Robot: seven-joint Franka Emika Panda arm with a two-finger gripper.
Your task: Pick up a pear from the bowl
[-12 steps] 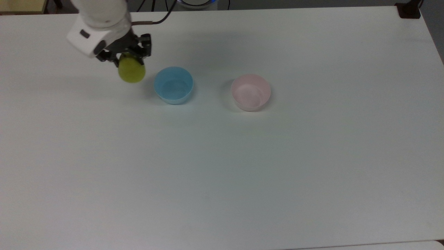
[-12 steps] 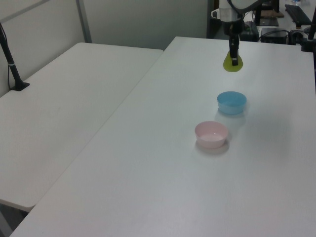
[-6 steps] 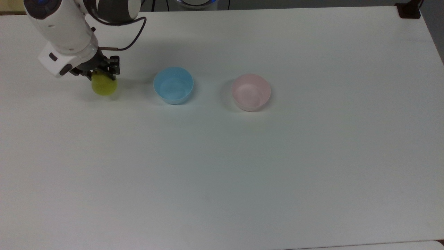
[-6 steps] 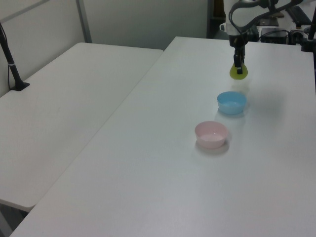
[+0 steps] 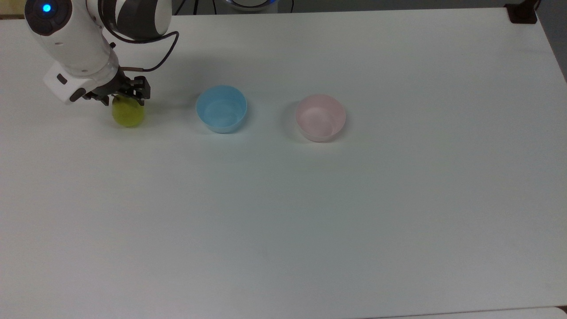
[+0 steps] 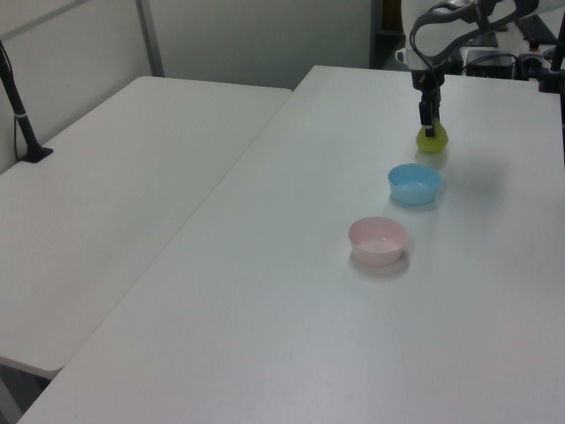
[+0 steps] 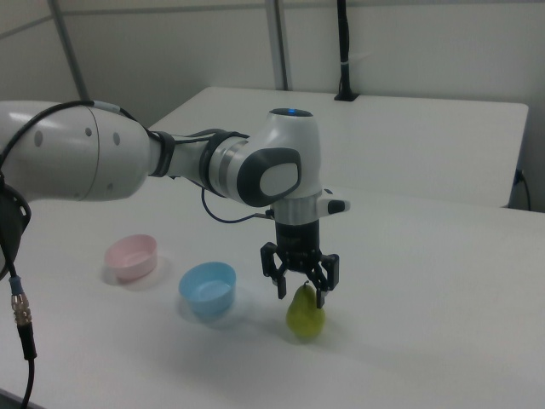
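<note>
The yellow-green pear rests on the white table, far on the top view's left. My gripper hangs straight down over it. It is open, with its fingers either side of the pear's narrow top and a gap showing only on the left side in the right view. The pale pink bowl holds nothing and stands well off on the top view's right.
A light blue bowl with nothing in it stands between the pear and the pink bowl. A second white table adjoins on the left view's left. The arm's cable loops behind the gripper.
The gripper carried the pear toward the top view's left, away from the blue bowl, and lowered it onto the table. Its fingers have now parted from the pear.
</note>
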